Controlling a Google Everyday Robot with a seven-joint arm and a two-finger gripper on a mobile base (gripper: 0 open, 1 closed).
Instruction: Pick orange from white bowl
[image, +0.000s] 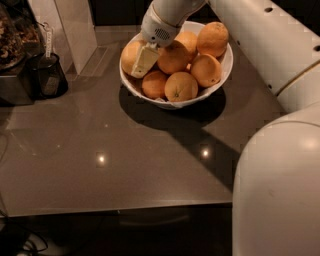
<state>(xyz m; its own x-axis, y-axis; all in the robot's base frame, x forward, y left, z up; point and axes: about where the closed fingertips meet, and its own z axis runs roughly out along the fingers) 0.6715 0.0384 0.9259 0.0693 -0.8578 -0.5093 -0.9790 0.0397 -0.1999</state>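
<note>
Dim light is reflected in two small spots on a dark, glossy worktop (125, 165), at whose far side the white bowl (176, 104) is set, heaped with about eight oranges. At the far left a dark appliance (17, 55) and a small dark container (49, 75) are seen, well apart from the bowl. The arm (280, 45) is reached in from the right, and the gripper (145, 61) is lowered into the left part of the bowl, its pale tip wedged in the gap between the orange (128, 54), a large, paler fruit lying against the left rim, and a deeper-coloured fruit (172, 57) at the middle of the heap. Whether the gripper is spread or closed cannot be told, since its other side is hidden by the wrist.

The grasp is judged to be just being set up. Several faults could be caused from here. The smooth round skin could be squeezed out of a hold placed off-centre. Neighbouring fruit, packed touching one another, could be pushed aside and rolled over the rim onto the worktop. The bowl itself could be slid or tipped on the slick surface if the left rim is pressed. The middle fruit could be taken by mistake, as both are touched or nearly touched
</note>
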